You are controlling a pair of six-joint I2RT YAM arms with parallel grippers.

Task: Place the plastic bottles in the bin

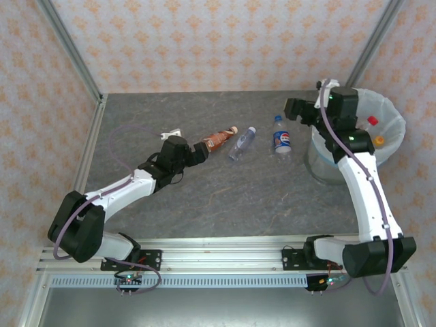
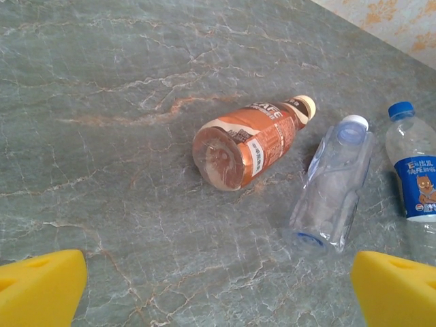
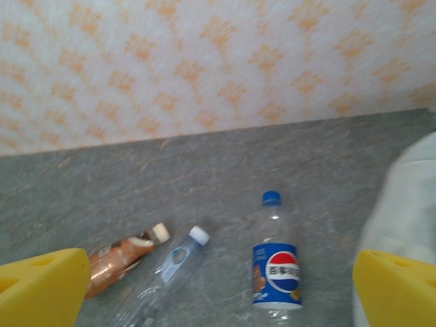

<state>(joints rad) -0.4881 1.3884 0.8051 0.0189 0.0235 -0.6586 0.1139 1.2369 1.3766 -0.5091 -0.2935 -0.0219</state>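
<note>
bottles seen lying out: 3 (1 brown coffee-label bottle (image 2: pixel 248 143), 1 clear white-capped bottle (image 2: pixel 334 191), 1 blue-capped Pepsi bottle (image 3: pixel 276 266)) | bin (image 1: pixel 395 117): 1 | caps spotted in it: 2 (red cap (image 1: pixel 372 120), orange cap (image 1: pixel 379 141)) | small white scrap (image 1: pixel 172 134): 0 | arms counted: 2 (left arm (image 1: pixel 119 191), right arm (image 1: pixel 368 184))

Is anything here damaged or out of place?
The clear white-capped bottle, lying between the brown bottle and the blue-labelled bottle, looks dented and squashed.

A white mount (image 1: pixel 172 133), perhaps plastic, sits on the left arm.
</note>
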